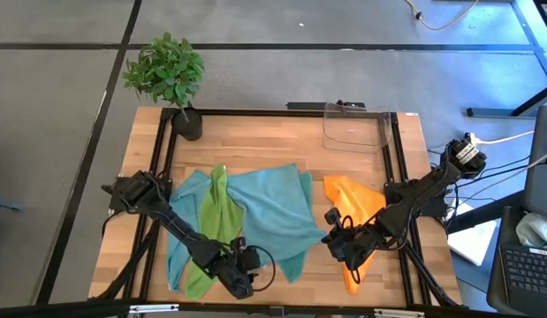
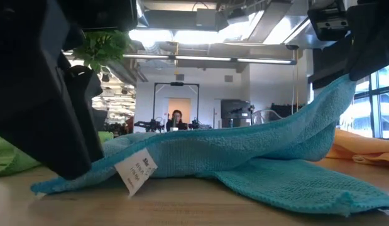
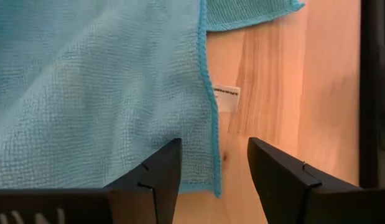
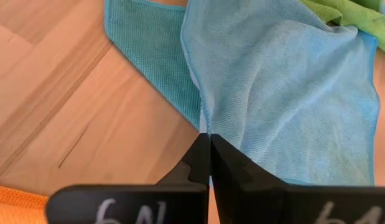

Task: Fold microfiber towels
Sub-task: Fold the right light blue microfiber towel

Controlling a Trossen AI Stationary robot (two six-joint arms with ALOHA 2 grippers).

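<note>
On the bench (image 1: 361,168), from left: lime green towel (image 1: 218,216) lying crumpled over one light blue towel (image 1: 186,199). Near the front edge, left hand (image 1: 240,276) with fingers partly apart, empty, just over the edge of the upper light blue towel (image 1: 269,208). Under it, teal towel (image 1: 291,263). Further right, right hand (image 1: 330,237) pinched tight on that upper light blue towel's corner, lifting it. Beside it, orange towel (image 1: 354,208), crumpled.

Grey floor (image 1: 61,132), ceiling strip lights (image 2: 200,59), possibly a doorway (image 2: 177,110)
</note>
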